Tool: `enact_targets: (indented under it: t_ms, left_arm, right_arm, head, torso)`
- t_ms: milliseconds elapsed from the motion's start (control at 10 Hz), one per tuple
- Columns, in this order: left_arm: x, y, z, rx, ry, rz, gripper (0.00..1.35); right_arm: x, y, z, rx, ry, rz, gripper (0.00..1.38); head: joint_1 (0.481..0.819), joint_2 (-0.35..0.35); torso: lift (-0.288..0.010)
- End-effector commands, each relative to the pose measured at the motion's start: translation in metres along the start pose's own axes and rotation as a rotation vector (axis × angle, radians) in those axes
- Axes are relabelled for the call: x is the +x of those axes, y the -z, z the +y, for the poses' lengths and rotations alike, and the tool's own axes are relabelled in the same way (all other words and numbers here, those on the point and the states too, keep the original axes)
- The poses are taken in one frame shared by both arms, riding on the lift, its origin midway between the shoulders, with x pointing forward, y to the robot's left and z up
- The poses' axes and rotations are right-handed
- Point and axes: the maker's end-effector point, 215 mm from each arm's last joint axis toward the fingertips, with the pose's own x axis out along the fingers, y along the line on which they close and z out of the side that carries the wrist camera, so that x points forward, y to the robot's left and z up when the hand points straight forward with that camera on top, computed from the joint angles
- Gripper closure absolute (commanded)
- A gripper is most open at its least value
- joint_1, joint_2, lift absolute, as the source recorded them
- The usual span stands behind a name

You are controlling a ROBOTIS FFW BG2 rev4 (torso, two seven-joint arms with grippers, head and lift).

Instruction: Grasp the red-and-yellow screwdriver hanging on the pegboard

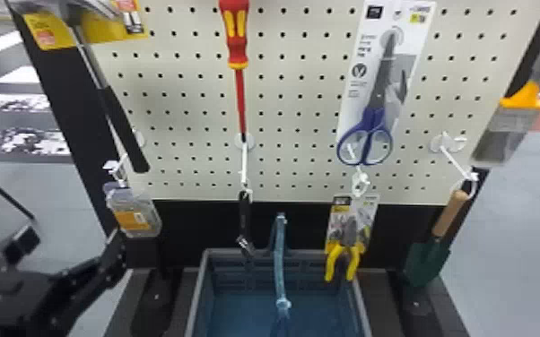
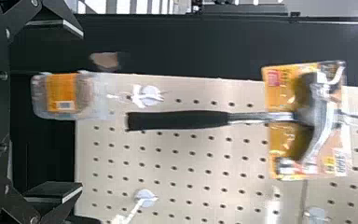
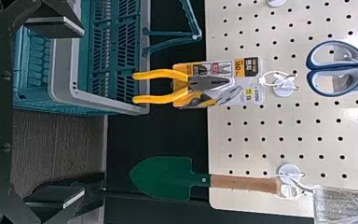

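Head view: screwdriver (image 1: 237,49) hangs up-right of left gripper (image 1: 75,237).

Scissors (image 1: 374,117) with blue handles, trowel (image 3: 162,178) with green blade (wood-brown handle).

Head view: yellow printed card (image 1: 42,36) is backing the hammer (image 1: 123,130) at 10 o'clock | white card (image 1: 417,40), small print and round tick sign, is backing blue scissors (image 1: 376,117) at 2 | printed, numbered card (image 1: 370,204) is holding yellow pliers (image 1: 353,264) at 4 | orange label (image 1: 125,220) is marking a clear pack (image 1: 151,227) at 8
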Motion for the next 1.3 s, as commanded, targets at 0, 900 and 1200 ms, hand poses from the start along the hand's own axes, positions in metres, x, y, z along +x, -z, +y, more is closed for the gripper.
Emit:
enact_targets:
  t_ms: [0,900,1200]
  left_arm:
    - [0.000,-0.025,-0.006,-0.002,0.010,-0.034,0.16]
    - [0.000,-0.124,-0.064,-0.017,0.180,-0.170,0.16]
    - [0.005,-0.152,-0.080,0.016,0.228,-0.233,0.16]
  right_arm:
    - [0.001,0.002,0.000,-0.003,0.000,0.002,0.11]
    - [0.004,0.002,0.000,-0.017,-0.002,0.000,0.11]
    - [0.006,0.002,0.000,-0.025,-0.003,0.002,0.11]
  head:
    - [0.549,0.000]
    - [0.549,0.000]
    - [0.549,0.000]
  torso:
    - [-0.100]
    - [-0.100]
    - [-0.100]
